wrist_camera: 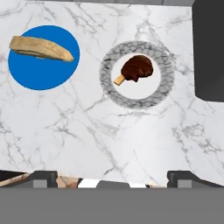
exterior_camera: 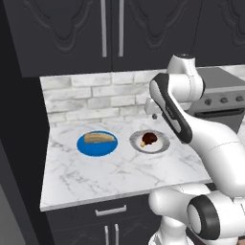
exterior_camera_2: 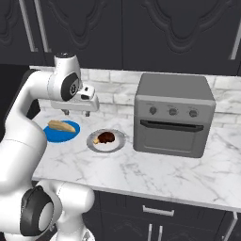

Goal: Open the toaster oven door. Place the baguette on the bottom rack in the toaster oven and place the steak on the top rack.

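1. The pincer [exterior_camera_2: 75, 113] hangs high above the marble worktop [exterior_camera_2: 155, 172], pointing down, on the robot's side of the two plates. It holds nothing and touches nothing.
2. In the hand view the two dark fingertips [wrist_camera: 43, 178] sit at the far left and far right of the bottom edge, well apart, so the pincer stands wide open with bare worktop between them.
3. The baguette [wrist_camera: 41, 48] lies on a blue plate [wrist_camera: 43, 76], slanted across its upper half. In the right base view this plate sits at the left end of the worktop, partly behind the arm.
4. The steak [wrist_camera: 137, 68] rests in the middle of a grey-rimmed white plate [wrist_camera: 162, 94], its lighter tan end pointing toward the blue plate. The two plates lie near each other but do not touch.
5. The toaster oven [exterior_camera_2: 173, 113] stands on the worktop to the right of the steak plate, near it but apart, with its back toward the brick wall [exterior_camera_2: 113, 84].
6. The toaster oven door [exterior_camera_2: 169, 137] is shut, flat against the front, with its dark bar handle [exterior_camera_2: 172, 125] along the upper edge under three round knobs [exterior_camera_2: 172, 111].
7. Dark cabinets [exterior_camera_2: 164, 33] hang above the worktop.
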Motion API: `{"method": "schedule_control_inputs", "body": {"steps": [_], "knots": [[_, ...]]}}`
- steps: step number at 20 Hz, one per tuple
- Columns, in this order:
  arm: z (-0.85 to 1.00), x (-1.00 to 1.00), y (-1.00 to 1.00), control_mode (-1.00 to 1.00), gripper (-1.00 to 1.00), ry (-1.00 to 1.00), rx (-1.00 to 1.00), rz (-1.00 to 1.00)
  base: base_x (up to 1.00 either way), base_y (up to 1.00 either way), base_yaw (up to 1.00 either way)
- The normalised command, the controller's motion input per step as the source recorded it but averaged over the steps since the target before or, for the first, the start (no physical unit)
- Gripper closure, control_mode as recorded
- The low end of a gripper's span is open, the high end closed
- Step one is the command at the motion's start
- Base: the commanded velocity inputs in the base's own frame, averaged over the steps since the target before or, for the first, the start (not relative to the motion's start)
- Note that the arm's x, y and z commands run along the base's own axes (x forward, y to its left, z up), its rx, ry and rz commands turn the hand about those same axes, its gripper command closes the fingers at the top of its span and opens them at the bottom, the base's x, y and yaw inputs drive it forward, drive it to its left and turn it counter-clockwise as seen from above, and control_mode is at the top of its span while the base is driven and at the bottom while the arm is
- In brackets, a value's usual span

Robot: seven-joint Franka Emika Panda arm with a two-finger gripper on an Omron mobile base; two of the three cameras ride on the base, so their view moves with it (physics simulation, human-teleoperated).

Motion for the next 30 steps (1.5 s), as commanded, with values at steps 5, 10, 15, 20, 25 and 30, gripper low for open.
{"method": "schedule_control_inputs", "body": {"steps": [5, 10, 15, 20, 25, 30], "knots": [[0.0, 0.0, 0.0, 1.0, -1.0, 0.0, 0.0, 0.0, 0.2, -0.02, 0.04], [0.0, 0.0, 0.0, 1.0, -1.0, 0.0, 0.0, 0.0, 0.0, 0.0, 0.0], [0.0, 0.0, 0.0, 1.0, -1.0, 0.0, 0.0, 0.0, 0.0, 0.0, 0.0], [0.0, 0.0, 0.0, 1.0, -1.0, 0.0, 0.0, 0.0, 0.0, 0.0, 0.0], [0.0, 0.0, 0.0, -1.0, -1.0, 0.0, 0.0, 0.0, 0.0, 0.0, 0.0], [0.0, 0.0, 0.0, -1.0, -1.0, 0.0, 0.0, 0.0, 0.0, 0.0, 0.0]]}}
